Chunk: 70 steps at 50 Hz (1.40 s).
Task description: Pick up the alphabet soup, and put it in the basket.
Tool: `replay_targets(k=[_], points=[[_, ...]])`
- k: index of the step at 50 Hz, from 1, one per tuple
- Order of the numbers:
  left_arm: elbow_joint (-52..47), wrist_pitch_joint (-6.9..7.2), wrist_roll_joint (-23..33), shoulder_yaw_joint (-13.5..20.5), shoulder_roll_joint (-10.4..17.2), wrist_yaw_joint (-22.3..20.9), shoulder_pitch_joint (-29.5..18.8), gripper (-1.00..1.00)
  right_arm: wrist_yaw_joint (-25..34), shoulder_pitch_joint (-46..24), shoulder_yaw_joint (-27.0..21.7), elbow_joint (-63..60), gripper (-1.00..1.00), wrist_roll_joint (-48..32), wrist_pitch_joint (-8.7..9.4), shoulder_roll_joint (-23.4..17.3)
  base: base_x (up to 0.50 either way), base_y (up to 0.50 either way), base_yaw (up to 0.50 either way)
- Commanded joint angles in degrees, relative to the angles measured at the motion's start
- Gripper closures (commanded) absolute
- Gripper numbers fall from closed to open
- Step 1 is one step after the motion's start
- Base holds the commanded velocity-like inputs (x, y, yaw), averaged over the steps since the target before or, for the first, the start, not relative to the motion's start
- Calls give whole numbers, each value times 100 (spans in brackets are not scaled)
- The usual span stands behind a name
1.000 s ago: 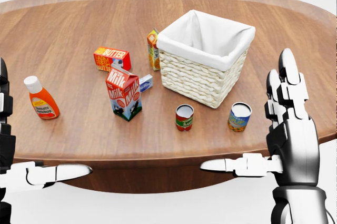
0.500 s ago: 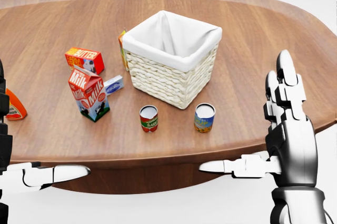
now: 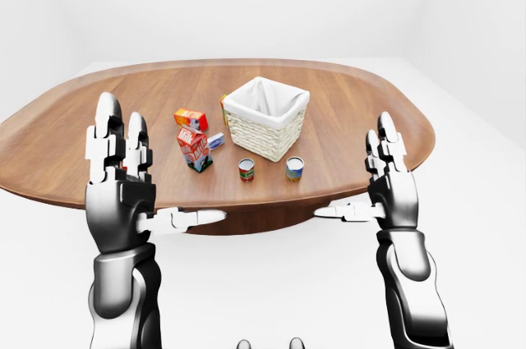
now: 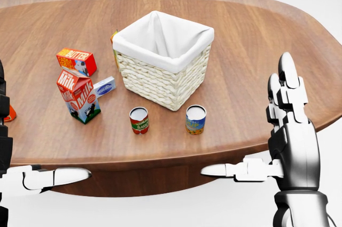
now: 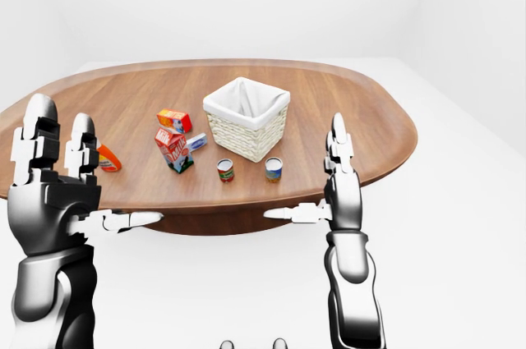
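Alphabet soup (image 4: 139,120) upright on worktop (image 4: 251,51), just near of basket (image 4: 163,59), left of second can (image 4: 195,119). Both hands open, empty: left hand (image 3: 123,193), right hand (image 4: 286,136). Ketchup bottle (image 5: 108,158) whole only in right-eye view.

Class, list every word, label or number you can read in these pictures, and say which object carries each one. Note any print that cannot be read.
"BUTTER": on the top of the orange butter box.
"Milk": on the red and white milk carton, printed on two faces.
Red-labelled can: print too small to read.
Blue and yellow can: print too small to read.
Small blue and white box: print blurred.
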Motion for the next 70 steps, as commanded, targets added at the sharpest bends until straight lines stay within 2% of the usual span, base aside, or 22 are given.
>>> replay_targets(k=[1,22,70], points=[[19,0,-9,19,4,-9,-10,-100,-2,5,21,-31,-100,-39,0,5,0,0,0],[-84,0,-17,21,7,7,-13,-100,-28,-10,58,-4,-100,-186,0,2,0,0,0],[-83,0,12,-35,-7,-43,36,-100,-19,30,86,38,-100,-219,0,16,22,0,0]])
